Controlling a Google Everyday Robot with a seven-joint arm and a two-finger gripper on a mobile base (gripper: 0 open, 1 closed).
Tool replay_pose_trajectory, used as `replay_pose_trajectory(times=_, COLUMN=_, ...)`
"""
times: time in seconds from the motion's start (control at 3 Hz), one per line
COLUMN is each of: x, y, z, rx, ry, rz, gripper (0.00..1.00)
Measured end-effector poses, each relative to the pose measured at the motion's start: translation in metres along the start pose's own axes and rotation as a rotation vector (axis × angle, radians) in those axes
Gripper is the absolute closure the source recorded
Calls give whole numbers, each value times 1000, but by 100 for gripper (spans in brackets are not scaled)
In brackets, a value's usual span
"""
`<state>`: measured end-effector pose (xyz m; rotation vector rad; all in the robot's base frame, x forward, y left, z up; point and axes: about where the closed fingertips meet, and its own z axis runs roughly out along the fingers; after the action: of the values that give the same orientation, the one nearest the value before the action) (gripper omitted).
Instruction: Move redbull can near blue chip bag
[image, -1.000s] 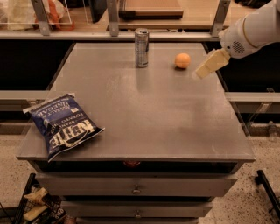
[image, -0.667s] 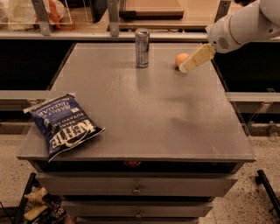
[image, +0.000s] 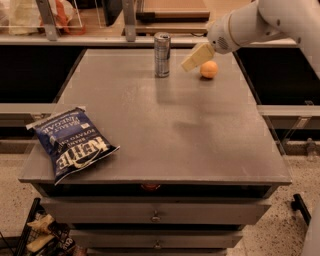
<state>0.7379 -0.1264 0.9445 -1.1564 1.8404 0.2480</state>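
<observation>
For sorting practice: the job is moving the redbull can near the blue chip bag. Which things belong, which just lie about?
Job:
redbull can
blue chip bag
gripper, hovering between the can and the orange fruit

Lying about:
orange fruit

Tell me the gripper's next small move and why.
Probably shift the gripper toward the redbull can: it hovers just beside the upright can, not touching, near the orange fruit, while the blue chip bag lies far off at the near corner of the table.
</observation>
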Motion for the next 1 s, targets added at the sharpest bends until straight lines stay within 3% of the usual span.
replay_pose_trajectory(times=0.33, x=-16, y=6, z=28, rx=-30, ry=-33, rz=-4, gripper=0)
replay_pose_trajectory(times=1.0, x=-31, y=14, z=73, rx=-77, ry=-95, rz=52, gripper=0)
